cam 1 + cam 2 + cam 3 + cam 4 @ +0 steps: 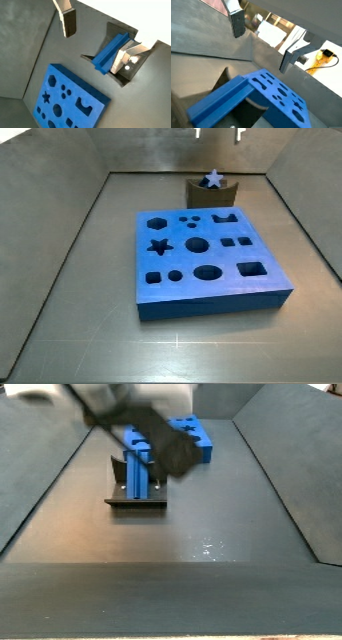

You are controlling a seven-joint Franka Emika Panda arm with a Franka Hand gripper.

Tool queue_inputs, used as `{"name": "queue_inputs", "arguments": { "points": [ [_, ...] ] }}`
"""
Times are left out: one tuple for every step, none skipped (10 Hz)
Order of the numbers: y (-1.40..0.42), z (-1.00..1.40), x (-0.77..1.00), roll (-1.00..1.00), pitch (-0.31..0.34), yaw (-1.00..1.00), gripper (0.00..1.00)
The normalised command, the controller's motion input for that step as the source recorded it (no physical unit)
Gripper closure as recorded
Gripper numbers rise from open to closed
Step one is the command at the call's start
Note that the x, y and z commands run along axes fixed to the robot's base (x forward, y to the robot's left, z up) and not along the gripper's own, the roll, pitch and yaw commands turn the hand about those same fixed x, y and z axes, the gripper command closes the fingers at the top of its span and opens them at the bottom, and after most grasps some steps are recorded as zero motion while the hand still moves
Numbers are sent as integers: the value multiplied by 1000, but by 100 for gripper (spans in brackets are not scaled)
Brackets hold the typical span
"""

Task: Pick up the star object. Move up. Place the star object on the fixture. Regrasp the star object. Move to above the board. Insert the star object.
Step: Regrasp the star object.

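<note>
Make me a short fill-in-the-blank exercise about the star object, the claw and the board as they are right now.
1. The star object sits on top of the ___.
2. The claw hangs high above it, holding nothing, with its jaws ___.
3. The star-shaped hole in the board is ___.

Missing words: fixture; open; empty.
</note>
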Motion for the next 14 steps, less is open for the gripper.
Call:
{"name": "queue_inputs", "arguments": {
  "points": [
    [-1000, 622, -107, 1000, 30, 33, 0],
    [-1000, 482, -135, 1000, 21, 33, 0],
    [-865, 286, -113, 1000, 17, 33, 0],
    [-771, 176, -89, 1000, 16, 33, 0],
    [-489, 69, -43, 1000, 14, 33, 0],
    [-363, 44, -36, 1000, 13, 33, 0],
    [-109, 12, -34, 1000, 9, 34, 0],
    [-9, 17, -38, 1000, 7, 34, 0],
    [-11, 8, -34, 1000, 2, 35, 0],
    [-22, 8, -35, 1000, -2, 36, 0],
    [-23, 15, -42, 1000, -9, 37, 0],
    [-26, 11, -39, 1000, -13, 37, 0],
    [-25, -1, -30, 1000, -21, 39, 0],
    [-26, -4, -26, 1000, -25, 40, 0]
  ]
}}
